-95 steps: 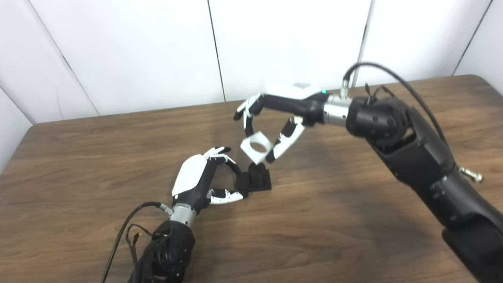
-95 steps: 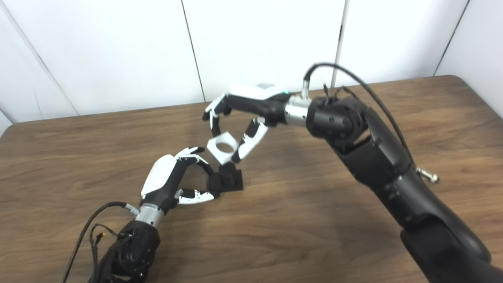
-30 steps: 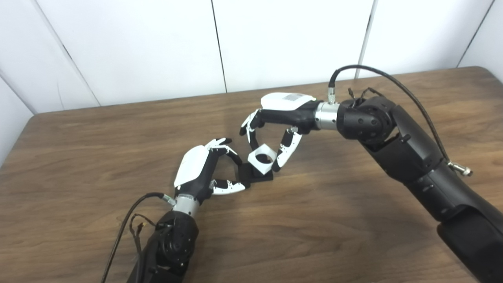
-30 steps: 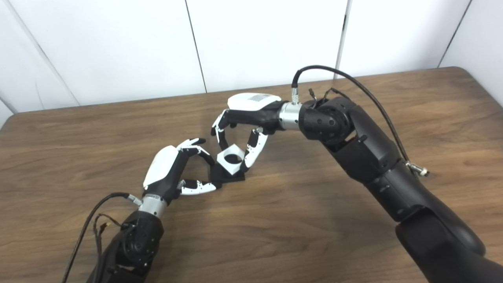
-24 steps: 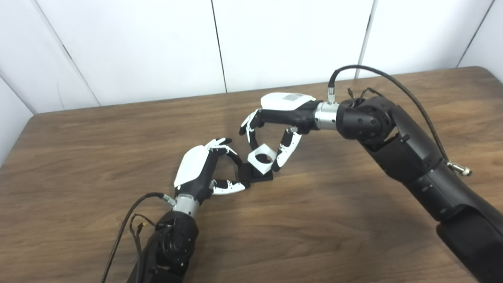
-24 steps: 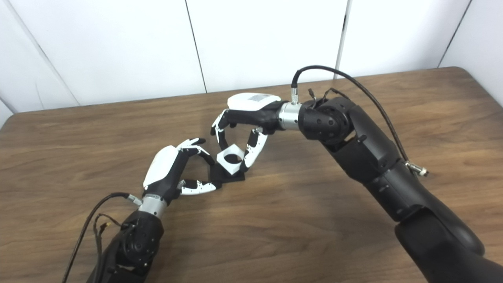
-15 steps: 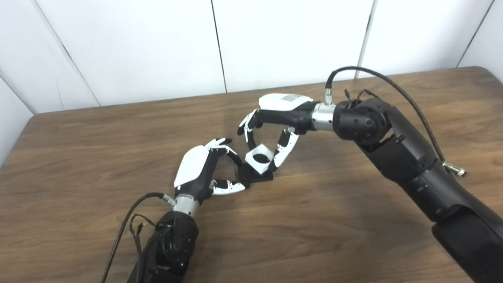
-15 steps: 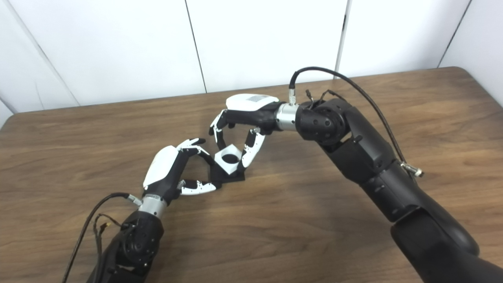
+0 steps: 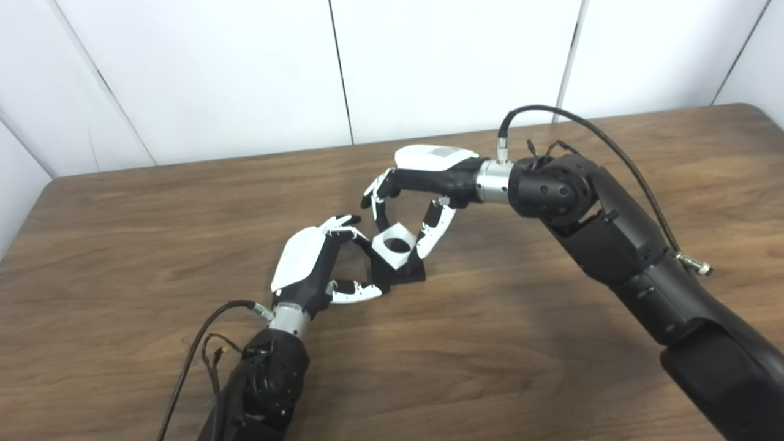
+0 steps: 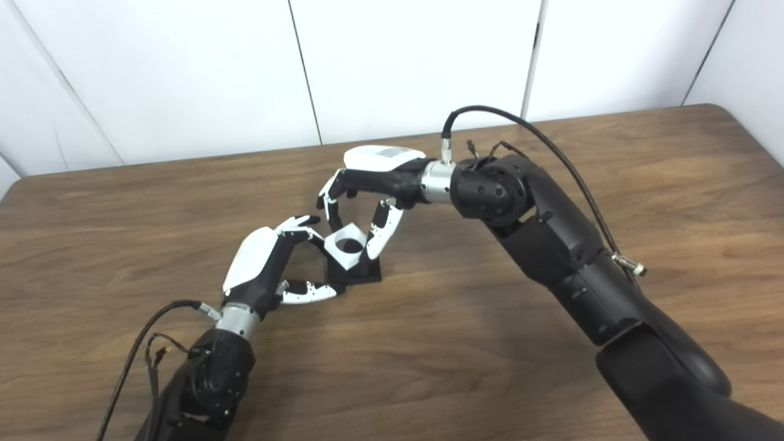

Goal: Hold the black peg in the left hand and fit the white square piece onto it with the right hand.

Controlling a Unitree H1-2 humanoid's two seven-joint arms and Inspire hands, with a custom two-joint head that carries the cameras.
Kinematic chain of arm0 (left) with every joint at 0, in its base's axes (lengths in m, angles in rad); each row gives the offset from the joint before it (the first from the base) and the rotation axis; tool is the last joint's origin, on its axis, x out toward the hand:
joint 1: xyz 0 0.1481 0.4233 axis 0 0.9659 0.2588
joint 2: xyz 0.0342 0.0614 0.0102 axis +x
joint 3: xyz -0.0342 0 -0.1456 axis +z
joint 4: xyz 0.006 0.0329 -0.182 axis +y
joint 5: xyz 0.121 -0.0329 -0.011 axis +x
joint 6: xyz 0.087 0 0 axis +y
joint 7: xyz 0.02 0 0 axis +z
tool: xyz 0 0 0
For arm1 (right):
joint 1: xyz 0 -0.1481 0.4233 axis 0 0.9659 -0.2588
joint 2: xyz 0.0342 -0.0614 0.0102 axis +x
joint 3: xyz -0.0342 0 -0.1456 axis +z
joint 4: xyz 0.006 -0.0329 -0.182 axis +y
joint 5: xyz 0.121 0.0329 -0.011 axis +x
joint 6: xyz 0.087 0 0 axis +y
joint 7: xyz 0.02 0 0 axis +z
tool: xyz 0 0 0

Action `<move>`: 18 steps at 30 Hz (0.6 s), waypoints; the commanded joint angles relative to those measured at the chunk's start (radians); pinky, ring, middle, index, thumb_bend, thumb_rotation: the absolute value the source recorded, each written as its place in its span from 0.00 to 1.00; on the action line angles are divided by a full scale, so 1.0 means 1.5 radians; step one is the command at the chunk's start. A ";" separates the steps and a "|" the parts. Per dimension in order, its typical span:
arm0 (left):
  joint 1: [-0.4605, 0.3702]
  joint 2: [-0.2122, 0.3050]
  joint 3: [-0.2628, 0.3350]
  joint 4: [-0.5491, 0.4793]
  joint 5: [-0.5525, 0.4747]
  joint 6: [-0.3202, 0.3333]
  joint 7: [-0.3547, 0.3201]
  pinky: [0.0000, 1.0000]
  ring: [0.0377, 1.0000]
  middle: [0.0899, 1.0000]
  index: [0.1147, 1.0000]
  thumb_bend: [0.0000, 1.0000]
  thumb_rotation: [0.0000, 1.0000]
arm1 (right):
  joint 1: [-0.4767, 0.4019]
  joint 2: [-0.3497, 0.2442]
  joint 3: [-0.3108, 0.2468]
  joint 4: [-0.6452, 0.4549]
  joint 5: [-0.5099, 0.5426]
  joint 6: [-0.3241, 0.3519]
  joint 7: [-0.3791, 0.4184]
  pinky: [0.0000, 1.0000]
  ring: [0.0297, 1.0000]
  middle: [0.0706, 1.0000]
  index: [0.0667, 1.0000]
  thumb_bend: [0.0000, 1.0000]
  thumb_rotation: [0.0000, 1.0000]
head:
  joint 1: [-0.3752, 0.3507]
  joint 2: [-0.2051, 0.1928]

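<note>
Left hand (image 9: 312,266), white-backed with black fingers, sits low on the brown wooden table (image 9: 153,208), and its fingers (image 9: 352,236) and thumb are part open at the left side of the black peg's square base (image 9: 401,274). That base lies flat on the wood. The black peg itself is mostly covered from these two head views, showing only as darkness inside the hole of the piece above it.

Right hand (image 10: 373,177) comes in from the far right, palm down, wrist level above the tabletop. Its fingers curl down on the far-left side and its thumb drops on the right side, pinching the white square plastic piece with a round hole (image 9: 393,245) between them. The piece is tilted, one corner pointing toward the camera, and it sits directly over the base, right where the peg stands. How far down the peg it has gone, I cannot tell; the piece hides the peg's shaft, and its lower corner looks close to the base.

The two hands are near each other, the left fingertips just beside the white piece's left corner. A black cable (image 10: 527,131) arcs over the right forearm from the silver wrist collar. A second black cable (image 9: 190,361) loops beside the left forearm at the bottom edge. White wall panels (image 9: 453,61) stand behind the table.
</note>
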 commanded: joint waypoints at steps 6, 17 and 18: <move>0.006 0.013 -0.007 -0.003 0.014 0.002 -0.014 0.91 0.93 0.87 0.42 0.52 0.08 | -0.039 -0.002 -0.016 -0.006 -0.002 0.008 -0.020 0.77 0.86 0.80 0.44 0.52 0.14 | -0.004 0.003; 0.007 0.020 -0.003 -0.006 0.011 0.000 -0.017 0.90 0.93 0.87 0.42 0.52 0.08 | -0.039 -0.013 -0.026 -0.005 0.000 0.009 -0.021 0.77 0.85 0.80 0.44 0.52 0.14 | -0.012 0.006; 0.006 0.020 -0.004 -0.006 0.013 0.000 -0.018 0.90 0.93 0.87 0.42 0.52 0.08 | -0.039 -0.015 -0.027 -0.008 -0.001 0.011 -0.020 0.78 0.86 0.80 0.44 0.52 0.14 | -0.012 0.006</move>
